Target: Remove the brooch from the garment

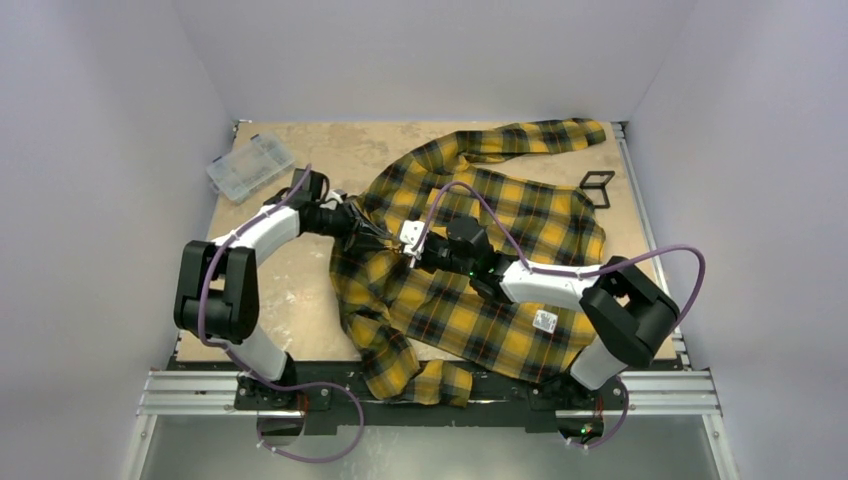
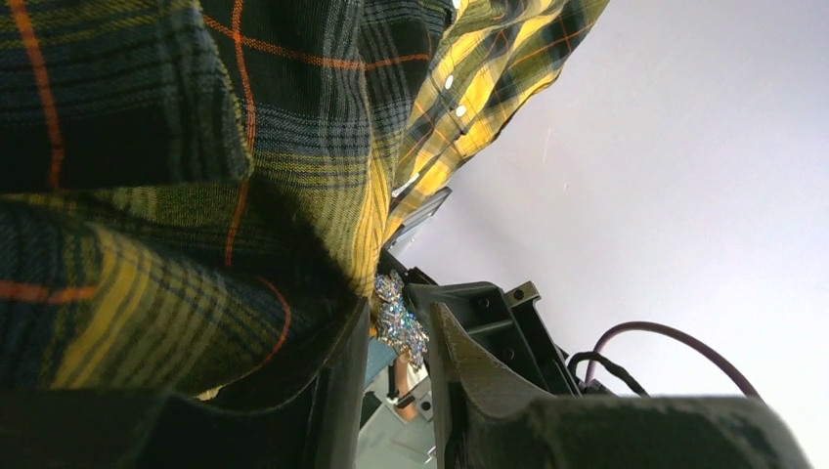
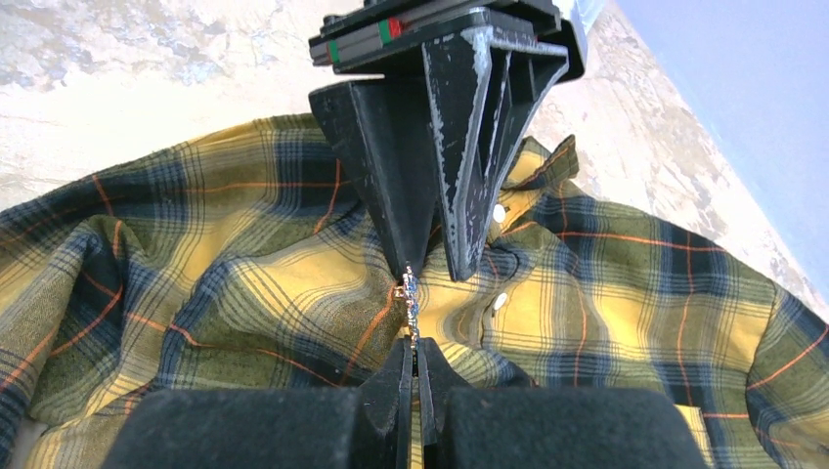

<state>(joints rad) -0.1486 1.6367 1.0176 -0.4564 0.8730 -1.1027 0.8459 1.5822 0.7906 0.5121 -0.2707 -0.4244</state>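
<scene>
Right wrist view: the brooch (image 3: 412, 303) presents edge-on, so its face is not visible. Its lower end is hidden between the closed, blurred tips of the right gripper (image 3: 414, 363).

Left wrist view: the garment (image 2: 147, 176) is cut off by the top and left edges. Cloth lies behind one finger of the left gripper (image 2: 399, 311); whether the jaws pinch it cannot be determined.

Top view: the brooch is probably too small to resolve.
</scene>
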